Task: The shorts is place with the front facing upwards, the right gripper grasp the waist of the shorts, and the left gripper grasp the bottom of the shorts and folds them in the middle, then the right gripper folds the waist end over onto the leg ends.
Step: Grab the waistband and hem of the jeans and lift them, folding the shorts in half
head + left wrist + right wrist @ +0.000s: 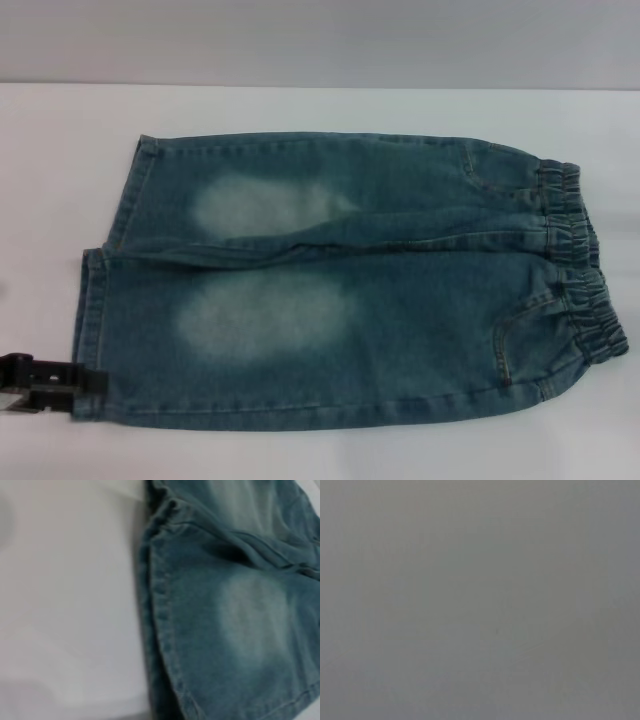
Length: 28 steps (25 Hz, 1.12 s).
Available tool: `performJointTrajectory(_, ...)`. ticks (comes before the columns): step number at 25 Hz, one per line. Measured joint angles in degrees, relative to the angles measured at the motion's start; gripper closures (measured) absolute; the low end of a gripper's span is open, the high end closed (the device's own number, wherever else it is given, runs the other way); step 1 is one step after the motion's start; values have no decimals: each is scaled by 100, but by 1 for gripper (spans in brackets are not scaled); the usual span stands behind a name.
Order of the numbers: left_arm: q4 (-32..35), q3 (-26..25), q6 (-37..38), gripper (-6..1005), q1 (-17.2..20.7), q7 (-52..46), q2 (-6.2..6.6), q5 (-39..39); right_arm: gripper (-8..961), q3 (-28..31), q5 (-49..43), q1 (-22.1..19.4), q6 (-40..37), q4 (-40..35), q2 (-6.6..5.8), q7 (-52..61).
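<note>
- The shorts [340, 280] are laid flat, front up, on the white surface [60, 180], with the long axis running left to right.
- The waistband [580, 270] is found at the right end; the leg ends [95, 320] lie at the left.
- The left end effector [45, 380] is seen at the near left, at the corner of the nearer leg's hem, apparently touching it.
- Whether its jaws are apart or clamped on the denim cannot be told.
- The shorts extend rightward and farther away from that end effector.
- The right end effector is not seen; its wrist view shows only plain grey.
- The left arm is judged nearer the hem; the waist grasp appears not yet made.
</note>
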Motion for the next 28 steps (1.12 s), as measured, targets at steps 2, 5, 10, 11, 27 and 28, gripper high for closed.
performJointTrajectory(2,0,-46,102,185,-37,6,-32,-38,440,0,0,5,27,0,0,0)
performJointTrajectory(5,20,-89,241,185,-145,9,-82,-65,440,0,0,16,43,5,0,0)
performJointTrajectory(10,42,-57,171,185,-259,5,-111,-22,440,1,7,20,47,17,1,0)
performJointTrajectory(11,43,-52,124,185,-274,5,-108,-16,440,1,11,15,47,18,2,0)
performJointTrajectory(27,47,25,40,199,-359,32,-24,315,441,66,46,-26,51,3,9,0)
performJointTrajectory(28,47,26,63,201,-347,35,-19,316,441,66,46,-26,51,3,9,0)
